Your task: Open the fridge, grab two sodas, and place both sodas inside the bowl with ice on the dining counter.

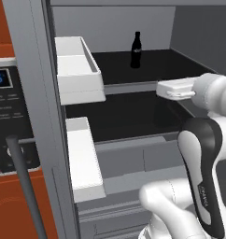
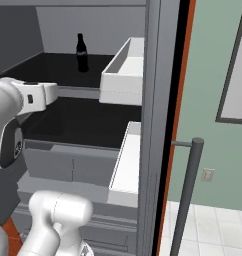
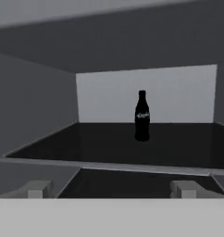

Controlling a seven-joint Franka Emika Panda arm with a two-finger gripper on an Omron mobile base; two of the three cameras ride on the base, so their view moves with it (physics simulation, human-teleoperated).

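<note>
The fridge stands open, both doors swung wide. A dark soda bottle stands upright towards the back of the upper black shelf. My gripper hovers level with that shelf's front edge and points straight at the bottle, well short of it. Its fingertips stand wide apart, so it is open with nothing between them. The white hand shows in both base views. The bowl with ice and the dining counter are out of view.
White door bins flank the opening on both doors. A lower black shelf and grey drawers lie below. Dark bar handles jut near the base. A microwave panel sits on the left.
</note>
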